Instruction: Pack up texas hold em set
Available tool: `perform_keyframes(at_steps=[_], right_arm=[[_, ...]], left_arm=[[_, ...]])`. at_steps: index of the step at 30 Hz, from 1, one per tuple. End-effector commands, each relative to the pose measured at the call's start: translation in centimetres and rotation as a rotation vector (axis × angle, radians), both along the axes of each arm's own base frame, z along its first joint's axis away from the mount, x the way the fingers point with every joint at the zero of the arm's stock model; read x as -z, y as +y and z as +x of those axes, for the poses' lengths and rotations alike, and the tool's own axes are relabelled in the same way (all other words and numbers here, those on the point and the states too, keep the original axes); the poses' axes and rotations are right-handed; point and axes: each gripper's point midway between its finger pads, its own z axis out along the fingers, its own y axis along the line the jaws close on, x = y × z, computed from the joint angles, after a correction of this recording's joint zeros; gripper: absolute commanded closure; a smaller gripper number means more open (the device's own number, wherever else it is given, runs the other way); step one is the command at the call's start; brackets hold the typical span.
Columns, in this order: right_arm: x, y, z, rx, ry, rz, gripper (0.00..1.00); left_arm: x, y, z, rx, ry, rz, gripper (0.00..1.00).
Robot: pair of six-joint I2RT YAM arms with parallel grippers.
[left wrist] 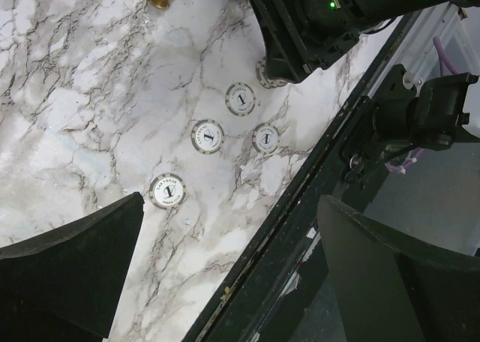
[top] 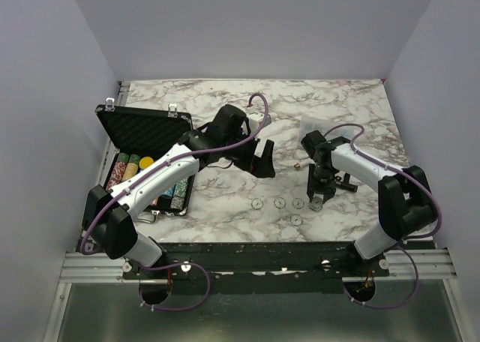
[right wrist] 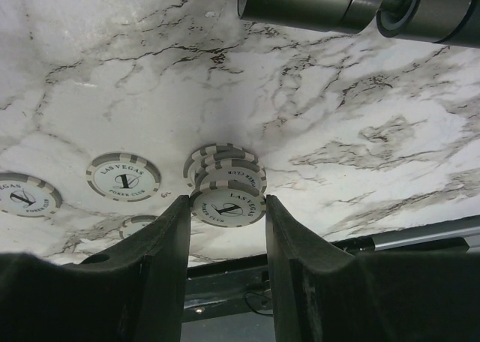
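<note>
Nearest to the arm bases, four loose white chips (top: 279, 202) lie flat on the marble surface (top: 216, 103), close to its near edge and a little apart from each other. Just beside them the right tool (right wrist: 227, 199) is down at the surface. It is about half closed, and its two fingers (right wrist: 161, 259) press from both sides on a small stack of white chips (right wrist: 223, 169). The stack is not straight: the chips are shifted against each other, and it seems that only the uppermost one sits fully between the fingers. Whether the stack is lifted or rests on the surface, I cannot tell.

A bit farther, the left tool (left wrist: 231, 199) hangs over the surface, opened fully and holding nothing. Farther to the left is the black case (top: 146, 128) with its lid up. Inside are rows of coloured chips (top: 131, 169), partly hidden by the left arm.

The risk I see is in the grip. If the right tool rises or turns quickly, the shifted chips can slide out and roll, maybe over the near edge. Also, the way to the case passes the left arm, so the two arms could touch each other.
</note>
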Motion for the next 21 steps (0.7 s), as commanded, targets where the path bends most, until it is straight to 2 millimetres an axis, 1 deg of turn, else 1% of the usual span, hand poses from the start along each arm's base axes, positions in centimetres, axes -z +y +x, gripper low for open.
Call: perform_keyframes(at_steps=[1,6,9,13,17,19,21], right_arm=[[0.9,-0.1,-0.3,0.005,0.014,0.002,0.64],[1.4,0.0,-0.2,0.003,0.020,0.007,0.61],[1.5,0.0,-0.3,0.003,0.021,0.010,0.56],[1.2,0.1,-0.2,0.002,0.014,0.013,0.48],[0.4,-0.1,0.3,0.000,-0.009,0.001,0.44],[-0.4,0.0,0.9,-0.007,-0.033,0.002,0.42],[-1.2,0.5,1.8,-0.030,-0.059,0.025,0.42]], left_arm=[[-0.4,-0.2,-0.3,0.018,-0.009,-0.023,0.02],[-0.4,-0.2,-0.4,0.019,-0.009,-0.023,0.02],[-0.5,-0.2,-0.3,0.017,-0.013,-0.022,0.02],[-0.4,-0.1,-0.3,0.017,-0.011,-0.021,0.02],[-0.4,-0.2,-0.4,0.017,-0.011,-0.021,0.02],[-0.5,-0.2,-0.4,0.018,-0.012,-0.023,0.01],[-0.5,-0.2,-0.4,0.019,-0.009,-0.024,0.01]])
